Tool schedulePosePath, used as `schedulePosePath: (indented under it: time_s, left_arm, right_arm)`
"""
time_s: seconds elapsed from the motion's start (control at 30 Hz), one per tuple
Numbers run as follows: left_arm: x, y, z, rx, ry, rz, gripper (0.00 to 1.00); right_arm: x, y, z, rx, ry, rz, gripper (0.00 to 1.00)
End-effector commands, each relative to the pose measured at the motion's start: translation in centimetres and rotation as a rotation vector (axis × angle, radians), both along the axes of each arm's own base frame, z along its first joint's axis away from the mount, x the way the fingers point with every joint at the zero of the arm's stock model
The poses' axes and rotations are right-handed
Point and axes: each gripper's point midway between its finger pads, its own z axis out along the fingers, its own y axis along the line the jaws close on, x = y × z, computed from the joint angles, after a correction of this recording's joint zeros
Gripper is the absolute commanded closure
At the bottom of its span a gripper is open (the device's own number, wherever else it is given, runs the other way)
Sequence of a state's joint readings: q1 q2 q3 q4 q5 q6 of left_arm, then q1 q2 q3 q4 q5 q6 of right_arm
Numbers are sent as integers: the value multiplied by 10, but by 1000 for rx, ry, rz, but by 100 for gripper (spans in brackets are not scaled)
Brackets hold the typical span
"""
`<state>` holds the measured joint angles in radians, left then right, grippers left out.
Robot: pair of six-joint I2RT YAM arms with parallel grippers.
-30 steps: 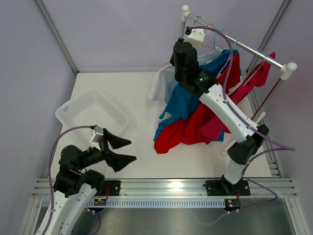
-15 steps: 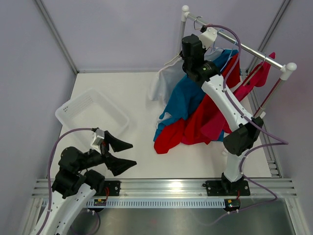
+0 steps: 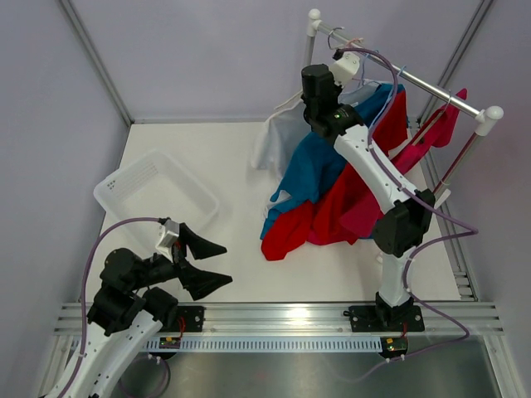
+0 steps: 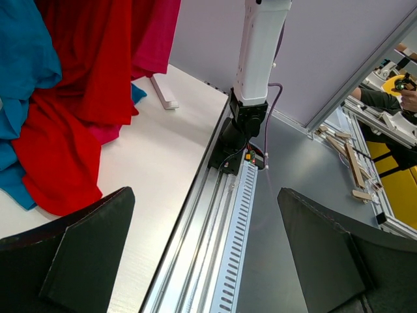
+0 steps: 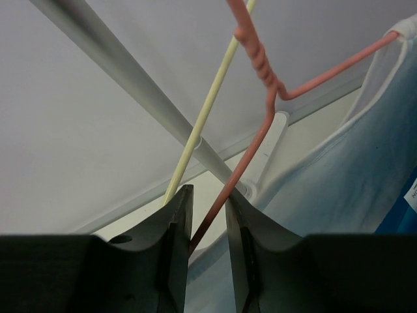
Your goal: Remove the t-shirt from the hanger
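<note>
The pale, ribbed-collar t-shirt [image 5: 339,189] drapes just below the right gripper [image 5: 208,192], hung on a thin salmon wire hanger [image 5: 260,65] with a twisted neck, whose shoulder wire passes between the narrowly parted, unclamped jaws, a smooth grey rail [image 5: 117,65] beyond the fingertips; the left gripper [image 4: 205,192] gapes wide, empty.

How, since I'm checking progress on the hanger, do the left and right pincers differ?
The left pincer gapes wide with nothing between its jaws; the right pincer is narrowed around the pink hanger. The left pincer sits well above the table; the right pincer is up at the clothes rail. Both are black.
</note>
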<state>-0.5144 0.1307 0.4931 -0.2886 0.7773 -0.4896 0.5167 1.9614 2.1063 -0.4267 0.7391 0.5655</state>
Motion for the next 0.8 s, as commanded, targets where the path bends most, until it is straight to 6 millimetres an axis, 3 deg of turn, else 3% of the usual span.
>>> schedulePosePath:
  time_s: [0.0, 0.2, 0.33, 0.47, 0.6, 0.77]
  left_arm:
    - [-3, 2, 18, -25, -55, 2, 1]
    - [-2, 2, 18, -23, -52, 4, 1]
    - [-1, 1, 17, -21, -48, 7, 1]
    - [0, 1, 17, -20, -48, 10, 1]
    - [1, 2, 17, -21, -47, 18, 1]
    - [3, 1, 16, -17, -39, 20, 1]
  right_arm:
    - [-3, -9, 29, 77, -102, -32, 66]
    - [-8, -16, 37, 73, -139, -44, 73]
    - [-12, -20, 33, 72, -140, -50, 88]
    - [-17, -21, 43, 112, -190, -44, 97]
    - [-24, -17, 61, 178, -255, 4, 100]
    - [-48, -11, 96, 302, -388, 104, 100]
